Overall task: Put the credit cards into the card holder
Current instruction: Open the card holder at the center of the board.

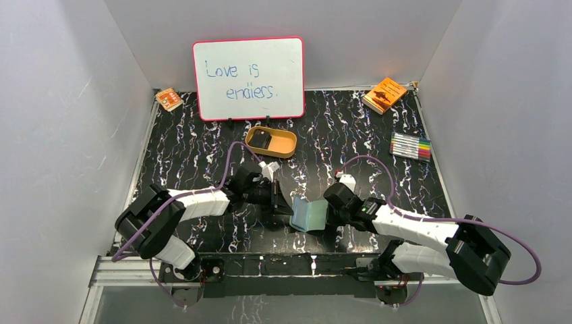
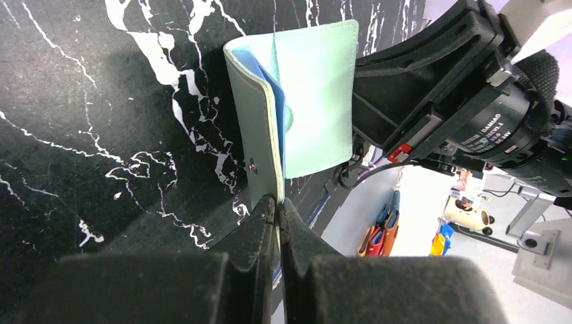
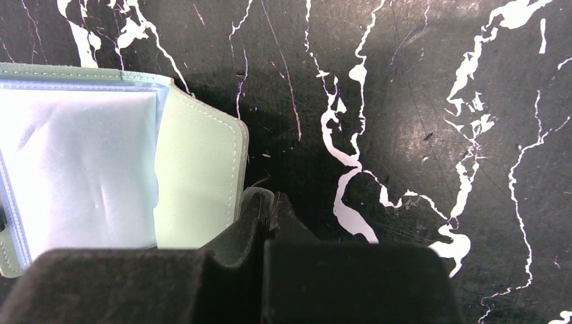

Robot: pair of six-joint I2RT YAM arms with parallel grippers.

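Left gripper (image 2: 277, 204) pinched tight on wallet (image 2: 317, 94) flap — right gripper (image 3: 270, 206) clamped on its other side, wallet part-open.

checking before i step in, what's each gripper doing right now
left gripper: closed, pinching an edge of the card holder
right gripper: closed, gripping the card holder's other side

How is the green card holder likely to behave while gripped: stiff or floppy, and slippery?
Probably floppy: the card holder bends at its fold, with one flap pinched by the left gripper and its small tab by the right gripper. It looks thin, so likely light. Its clear sleeves look glossy and may be slippery.
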